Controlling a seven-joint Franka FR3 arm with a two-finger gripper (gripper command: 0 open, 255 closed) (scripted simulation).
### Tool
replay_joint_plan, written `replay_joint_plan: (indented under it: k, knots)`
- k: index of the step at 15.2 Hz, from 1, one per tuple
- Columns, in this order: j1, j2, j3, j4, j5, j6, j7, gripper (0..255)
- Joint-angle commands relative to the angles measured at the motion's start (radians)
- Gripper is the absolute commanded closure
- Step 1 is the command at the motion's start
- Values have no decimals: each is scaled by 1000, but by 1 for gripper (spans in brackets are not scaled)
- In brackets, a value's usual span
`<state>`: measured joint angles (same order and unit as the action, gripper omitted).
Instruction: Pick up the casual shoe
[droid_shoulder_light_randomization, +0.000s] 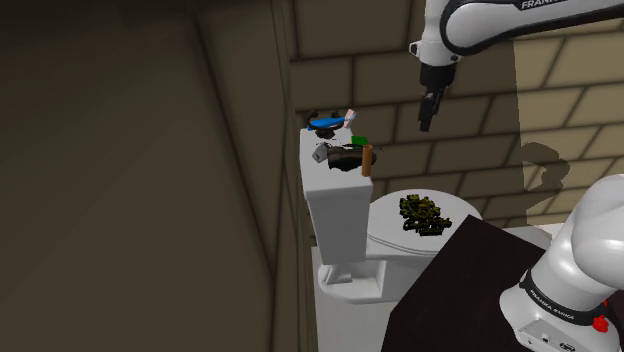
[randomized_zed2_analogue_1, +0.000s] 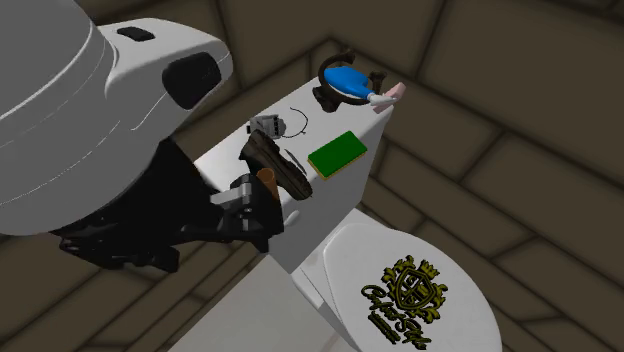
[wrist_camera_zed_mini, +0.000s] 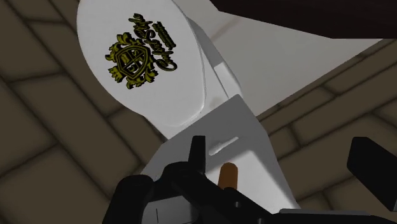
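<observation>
The casual shoe (droid_shoulder_light_randomization: 345, 157) is dark brown and lies on the white toilet tank's lid (droid_shoulder_light_randomization: 325, 180). In the second exterior view the shoe (randomized_zed2_analogue_1: 282, 166) rests near the tank's front edge. My black gripper (droid_shoulder_light_randomization: 427, 116) hangs in the air, above the shoe and off to the shoulder view's right, over the toilet seat. In the wrist view its fingers (wrist_camera_zed_mini: 198, 153) stand wide apart with nothing between them; the gripper (wrist_camera_zed_mini: 285, 164) looks down at the tank and a brown cylinder (wrist_camera_zed_mini: 228, 174). The gripper (randomized_zed2_analogue_1: 256, 214) touches nothing.
Also on the tank lie a blue object (randomized_zed2_analogue_1: 350, 82), a green card (randomized_zed2_analogue_1: 340, 152) and a small grey object (randomized_zed2_analogue_1: 267, 127). The closed toilet lid (droid_shoulder_light_randomization: 395, 205) bears a gold crest (randomized_zed2_analogue_1: 405, 290). Brick walls stand behind and beside the toilet. My dark stand (droid_shoulder_light_randomization: 450, 290) is at the lower right.
</observation>
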<state>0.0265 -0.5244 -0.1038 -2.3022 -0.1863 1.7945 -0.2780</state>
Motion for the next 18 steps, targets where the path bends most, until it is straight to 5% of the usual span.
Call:
replay_joint_plan:
  k: [1, 18]
  knots:
    - [9, 78, -8, 27, -11, 60, -29, 0]
    - [43, 684, -18, 401, -63, 370, -260, 0]
